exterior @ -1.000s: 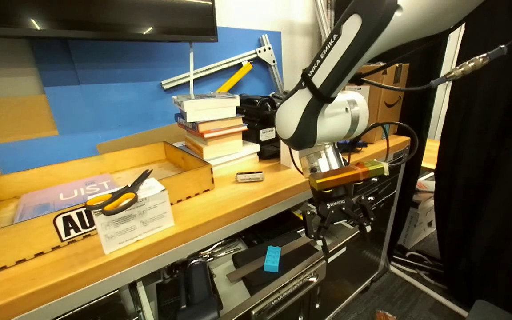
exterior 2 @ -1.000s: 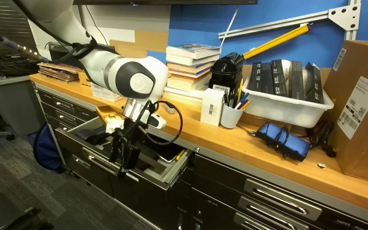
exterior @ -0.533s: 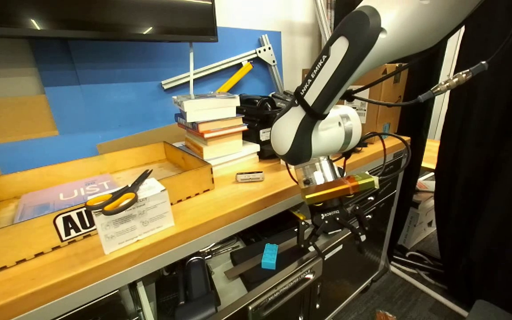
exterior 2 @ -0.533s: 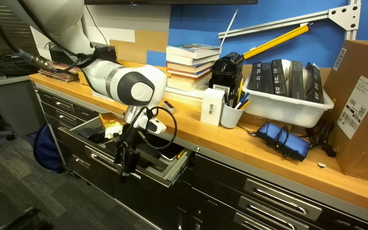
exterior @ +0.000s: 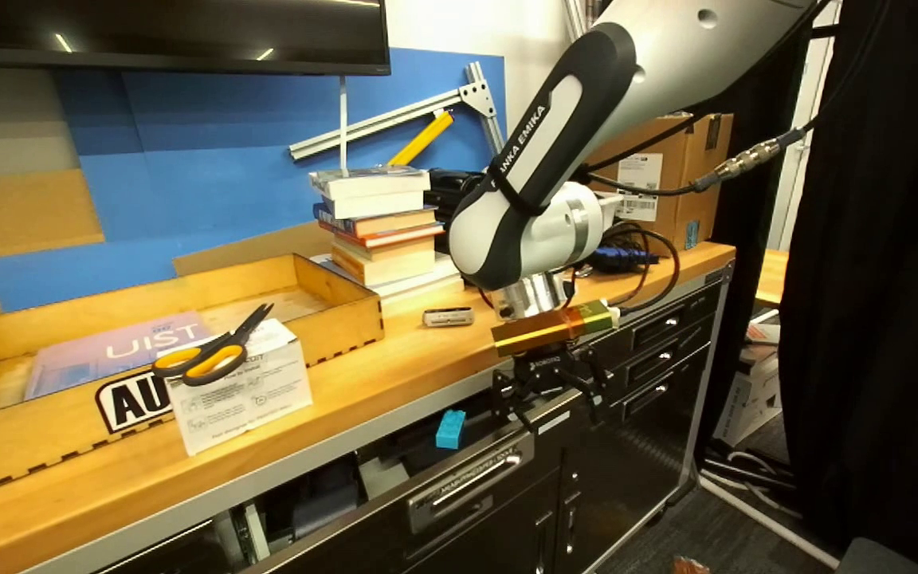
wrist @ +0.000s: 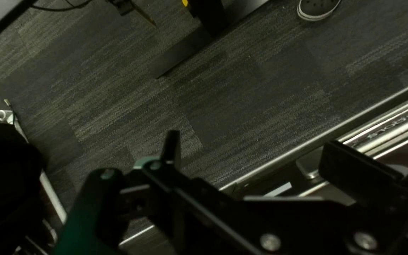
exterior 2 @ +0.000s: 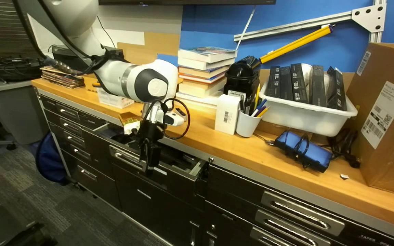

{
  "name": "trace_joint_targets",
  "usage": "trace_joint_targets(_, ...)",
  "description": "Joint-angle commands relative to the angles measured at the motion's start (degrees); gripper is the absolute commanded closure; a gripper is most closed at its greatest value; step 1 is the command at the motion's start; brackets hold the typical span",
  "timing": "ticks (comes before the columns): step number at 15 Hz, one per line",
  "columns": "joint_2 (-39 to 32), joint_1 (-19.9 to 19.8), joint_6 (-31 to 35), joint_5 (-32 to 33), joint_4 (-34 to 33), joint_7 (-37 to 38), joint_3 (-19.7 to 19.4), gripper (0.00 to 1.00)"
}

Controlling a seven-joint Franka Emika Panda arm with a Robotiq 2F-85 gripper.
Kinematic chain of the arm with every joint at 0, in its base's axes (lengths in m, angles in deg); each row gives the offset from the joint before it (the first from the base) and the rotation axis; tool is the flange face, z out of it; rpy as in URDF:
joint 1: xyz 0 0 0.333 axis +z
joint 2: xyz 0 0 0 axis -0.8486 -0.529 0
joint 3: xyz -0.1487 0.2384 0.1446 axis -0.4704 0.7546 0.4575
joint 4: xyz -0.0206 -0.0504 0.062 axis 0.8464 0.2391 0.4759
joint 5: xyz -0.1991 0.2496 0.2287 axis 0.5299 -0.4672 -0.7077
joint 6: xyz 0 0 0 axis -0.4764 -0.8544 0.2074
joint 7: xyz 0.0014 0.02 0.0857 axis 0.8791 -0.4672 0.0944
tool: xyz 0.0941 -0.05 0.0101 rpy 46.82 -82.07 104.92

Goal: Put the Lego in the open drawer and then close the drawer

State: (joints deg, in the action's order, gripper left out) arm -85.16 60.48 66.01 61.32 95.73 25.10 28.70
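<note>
The light-blue Lego (exterior: 450, 429) lies inside the partly open black drawer (exterior: 471, 483), near its front wall in an exterior view. The drawer also shows in an exterior view (exterior 2: 180, 182), where the Lego is not visible. My gripper (exterior: 559, 413) is open and empty, at the outer face of the drawer front, right of the handle plate. It also shows in an exterior view (exterior 2: 150, 162). In the wrist view the gripper's (wrist: 260, 157) fingers stand wide apart, with the handle strip (wrist: 395, 131) behind one of them. Whether a finger touches the front cannot be told.
Above the drawer is the wooden bench top (exterior: 499, 327) with a white box (exterior: 244, 395) under scissors (exterior: 216, 355), a wooden tray (exterior: 339, 323) and stacked books (exterior: 387, 239). A pen cup (exterior 2: 248, 124) and a white bin (exterior 2: 306, 116) stand further along. Closed drawers (exterior 2: 292, 208) adjoin.
The drawer has slid inward toward the bench, carrying the Lego with it. The gripper has moved the same way along with the drawer front, staying open.
</note>
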Motion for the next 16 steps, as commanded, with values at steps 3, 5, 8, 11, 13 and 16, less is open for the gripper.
trace_joint_targets(3, -6.08, 2.21, 1.58, 0.49, -11.38, 3.83, -0.70, 0.00)
trace_joint_targets(5, -4.93, 2.40, 1.47, 0.85, -11.03, 4.02, -1.00, 0.00)
trace_joint_targets(8, 0.20, 1.68, 0.68, -0.35, -7.07, 2.25, -0.68, 0.00)
trace_joint_targets(11, 7.55, 0.94, -1.02, -1.15, -3.37, -1.13, 0.06, 0.00)
trace_joint_targets(13, 12.52, 0.98, -2.21, -1.49, -2.08, -4.51, 0.88, 0.00)
trace_joint_targets(16, 17.52, 0.89, -5.21, -3.39, -2.61, -11.93, 2.90, 0.00)
